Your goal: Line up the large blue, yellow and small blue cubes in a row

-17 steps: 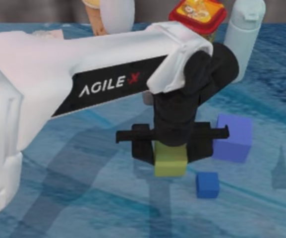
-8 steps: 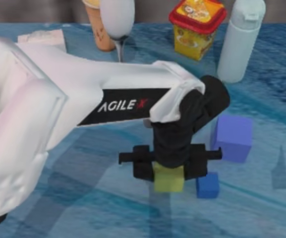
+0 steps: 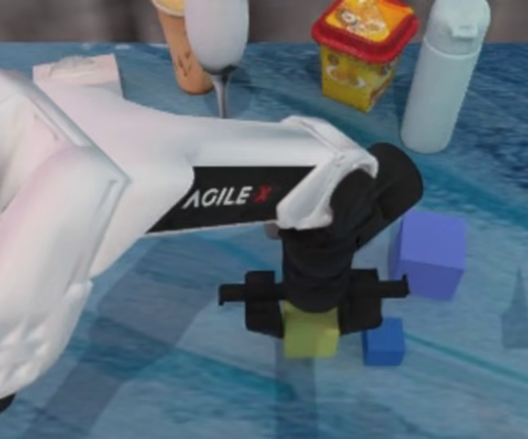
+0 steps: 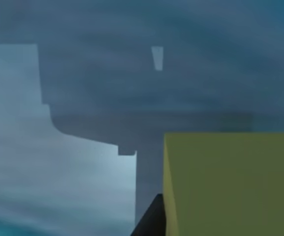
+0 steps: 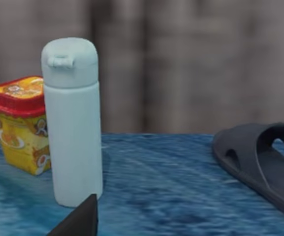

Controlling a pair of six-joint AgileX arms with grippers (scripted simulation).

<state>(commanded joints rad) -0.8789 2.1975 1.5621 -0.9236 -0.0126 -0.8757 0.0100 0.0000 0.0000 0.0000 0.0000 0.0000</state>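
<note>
My left gripper [image 3: 311, 315] reaches in from the left of the top view and is shut on the yellow cube [image 3: 311, 335], which is low at the table. In the left wrist view the yellow cube [image 4: 230, 184] fills one corner, with a dark finger against its edge. The small blue cube [image 3: 384, 341] sits just right of the yellow one, a narrow gap between them. The large blue cube [image 3: 428, 253] stands behind and to the right of both. My right gripper [image 5: 80, 223] is outside the top view, parked off to the right.
Along the back stand an orange cup [image 3: 181, 50], a white glass [image 3: 216, 32], a yellow tub with a red lid [image 3: 364, 50] and a pale bottle [image 3: 442, 78]. A dark slipper [image 5: 260, 157] lies to the right of the bottle.
Over the last second my left gripper came down and forward with the yellow cube, ending beside the small blue cube. In the last half second it hardly moved.
</note>
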